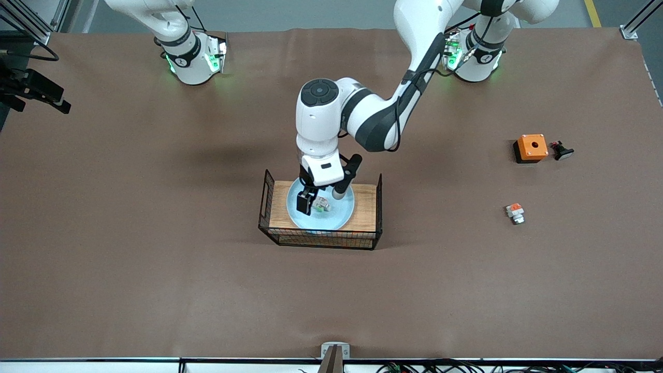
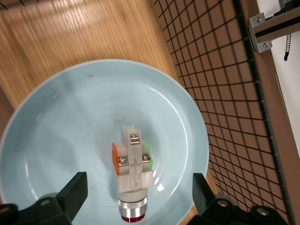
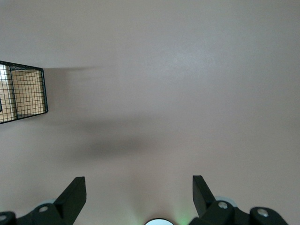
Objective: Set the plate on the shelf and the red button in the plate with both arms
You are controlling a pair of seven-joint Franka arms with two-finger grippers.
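The pale blue plate [image 1: 339, 215] lies in the wire basket [image 1: 321, 239] on its wooden floor. The red button [image 1: 321, 205] lies on its side in the middle of the plate [image 2: 70, 122]. In the left wrist view the red button [image 2: 133, 168] shows a white-grey body, a red end and a green bit. My left gripper [image 1: 321, 201] hangs low over the plate, open, its fingers on either side of the button without touching it [image 2: 138, 187]. My right gripper [image 3: 138, 187] is open and holds nothing, high over bare table; its fingers show at the left edge of the front view.
Toward the left arm's end of the table stand an orange box with a hole [image 1: 532, 147] and a black part [image 1: 562, 151] beside it. A stubby white part with an orange-red top [image 1: 515, 212] lies nearer the front camera. The basket's mesh walls [image 2: 220, 93] rise around the plate.
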